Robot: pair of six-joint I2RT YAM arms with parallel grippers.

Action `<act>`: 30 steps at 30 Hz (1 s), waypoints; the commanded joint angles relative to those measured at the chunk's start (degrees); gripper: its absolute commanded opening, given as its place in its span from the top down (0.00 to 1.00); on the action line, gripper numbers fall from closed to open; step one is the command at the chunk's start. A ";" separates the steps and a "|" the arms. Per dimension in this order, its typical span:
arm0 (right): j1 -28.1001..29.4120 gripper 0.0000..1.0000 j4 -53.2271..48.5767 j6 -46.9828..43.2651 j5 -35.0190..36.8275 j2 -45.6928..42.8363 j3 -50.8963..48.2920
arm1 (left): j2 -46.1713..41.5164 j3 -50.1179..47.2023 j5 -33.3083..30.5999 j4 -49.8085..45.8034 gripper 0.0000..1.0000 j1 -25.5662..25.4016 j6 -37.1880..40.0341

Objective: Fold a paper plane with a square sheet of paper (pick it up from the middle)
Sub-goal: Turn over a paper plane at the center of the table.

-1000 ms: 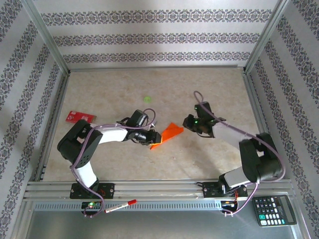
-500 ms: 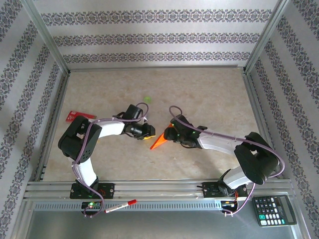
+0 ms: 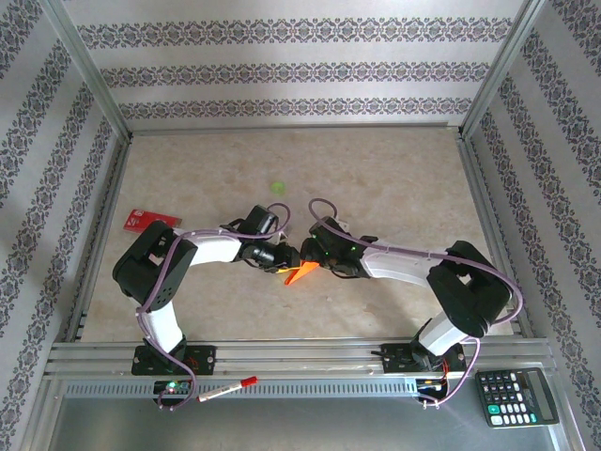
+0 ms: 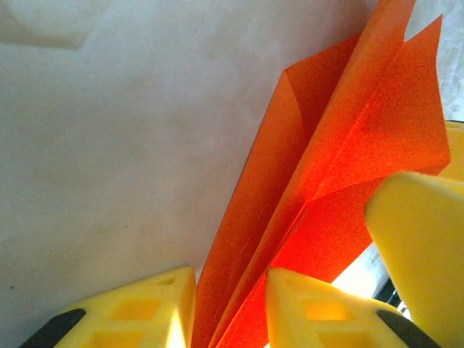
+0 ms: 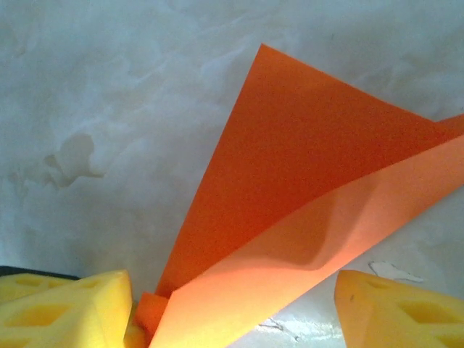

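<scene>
The orange sheet of paper (image 3: 300, 273), folded into a slim pointed dart with layered flaps, is held just above the table's middle. My left gripper (image 3: 282, 256) is shut on its narrow end; in the left wrist view the folded layers (image 4: 304, 181) pass between the two yellow fingers (image 4: 145, 312). My right gripper (image 3: 311, 255) meets it from the right. Its jaws stand open, one to each side of the paper's wide flap (image 5: 290, 188). A fingertip (image 4: 420, 239) of the right gripper shows beside the paper in the left wrist view.
A small red card (image 3: 150, 220) lies at the table's left edge and a tiny green spot (image 3: 277, 187) behind the grippers. Aluminium rails frame the table. A calculator (image 3: 516, 396) and a red-capped pen (image 3: 228, 389) rest on the near ledge.
The right arm has swung left up to the paper and its gripper has opened around the flap. The left gripper has kept its hold, and the paper has turned so less of it shows from above.
</scene>
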 commanded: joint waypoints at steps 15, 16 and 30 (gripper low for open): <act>-0.23 0.83 -0.39 -0.75 1.88 -7.48 -6.67 | -7.13 -0.93 -2.61 -3.14 0.61 -0.25 0.12; -0.53 0.85 -0.25 -1.39 1.28 -8.62 -7.39 | -7.63 -0.92 -2.99 -3.43 0.61 0.21 0.19; -1.63 1.00 13.35 -4.53 -11.28 -12.86 -9.99 | -14.06 -6.48 -3.86 2.68 0.56 4.93 -6.40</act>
